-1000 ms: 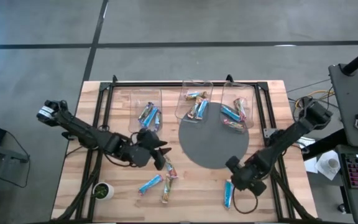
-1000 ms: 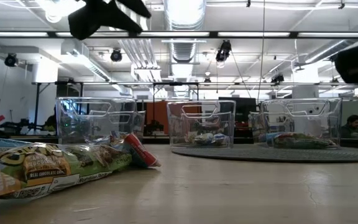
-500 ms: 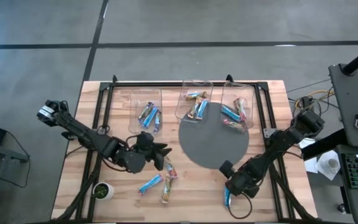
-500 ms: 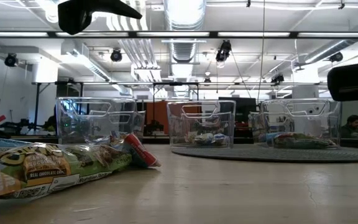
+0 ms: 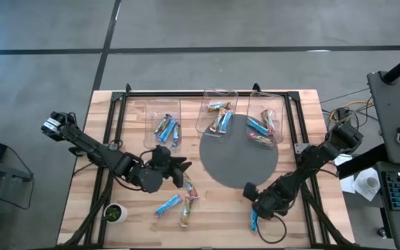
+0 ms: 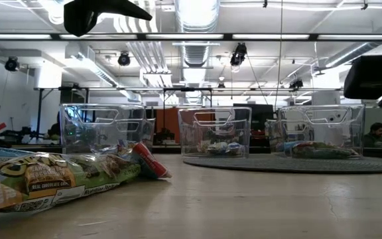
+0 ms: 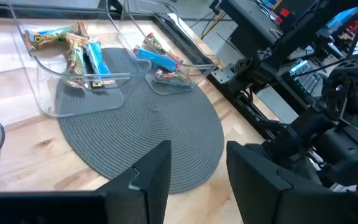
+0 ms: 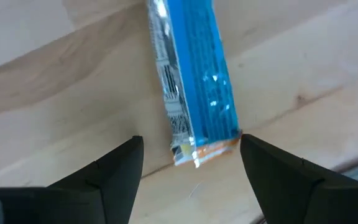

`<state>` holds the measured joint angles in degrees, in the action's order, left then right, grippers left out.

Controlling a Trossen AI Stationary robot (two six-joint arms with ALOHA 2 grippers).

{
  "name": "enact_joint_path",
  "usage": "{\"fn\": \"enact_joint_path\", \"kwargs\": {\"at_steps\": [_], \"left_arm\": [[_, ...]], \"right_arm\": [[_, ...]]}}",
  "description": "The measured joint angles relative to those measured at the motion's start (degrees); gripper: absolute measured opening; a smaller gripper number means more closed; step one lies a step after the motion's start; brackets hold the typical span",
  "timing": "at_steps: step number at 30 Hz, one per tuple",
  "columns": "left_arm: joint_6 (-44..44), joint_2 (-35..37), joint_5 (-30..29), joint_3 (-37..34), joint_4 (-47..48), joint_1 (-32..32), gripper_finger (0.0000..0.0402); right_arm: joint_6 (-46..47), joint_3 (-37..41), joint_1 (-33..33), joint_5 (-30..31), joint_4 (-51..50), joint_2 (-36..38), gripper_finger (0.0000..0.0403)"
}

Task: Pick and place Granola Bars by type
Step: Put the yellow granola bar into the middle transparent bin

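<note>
**Blue bar lies lengthwise ahead of the right hand**

On the wooden desk (image 5: 290,118), the shiny blue wrapped granola bar (image 8: 194,87) lies just ahead of the released right hand (image 8: 191,165), its near end between the fingers, long axis running away.

Light wood table (image 5: 290,222), black frame rails along the far edge and both sides. Directly on it:
- round grey woven mat (image 5: 238,158), centre-right
- three clear plastic bins in a row at the far side: left bin (image 5: 164,115) on bare wood, middle bin (image 5: 218,105) and right bin (image 5: 265,114) overlapping the mat's far edge
- loose granola bars on the near half: blue bar (image 5: 168,205), multicoloured bar (image 5: 189,186) just beside it, tan-green bar (image 5: 186,214) nearer the front, lone blue bar (image 5: 254,221) to the right
- small green-and-white cup (image 5: 114,212) at the near-left corner
</note>
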<state>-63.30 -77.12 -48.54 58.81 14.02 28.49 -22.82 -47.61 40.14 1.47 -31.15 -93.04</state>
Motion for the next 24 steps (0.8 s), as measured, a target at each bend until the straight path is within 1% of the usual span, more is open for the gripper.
{"fn": "enact_joint_path", "kwargs": {"at_steps": [4, 8, 10, 12, 16, 24], "left_arm": [[0.0, 0.0, 0.0, 0.0, 0.0, 0.0, 0.0137], [0.2, 0.0, 0.0, 0.0, 0.0, 0.0, 0.0137], [0.4, 0.0, 0.0, 0.0, 0.0, 0.0, 0.0137], [0.5, 0.0, 0.0, 0.0, 0.1, 0.0, 0.0137], [0.8, 0.0, 0.0, 0.0, 0.2, 0.0, 0.0137], [1.8, 0.0, 0.0, 0.0, 0.3, 0.0, 0.0137]], "right_arm": [[-5.8, 0.2, 0.0, 0.0, 2.5, 0.0, 0.0256], [-6.4, 0.3, 0.0, -0.4, 3.9, 0.0, 0.0256], [-6.3, 0.3, -0.2, -2.5, 4.9, -0.3, 0.0256], [-5.4, 0.3, -0.2, -5.0, 5.8, -0.8, 0.0255], [0.1, 0.4, -1.0, -9.0, 7.8, -2.2, 0.0250], [6.3, 0.8, -2.8, -9.6, 9.3, -2.8, 0.0224]]}}
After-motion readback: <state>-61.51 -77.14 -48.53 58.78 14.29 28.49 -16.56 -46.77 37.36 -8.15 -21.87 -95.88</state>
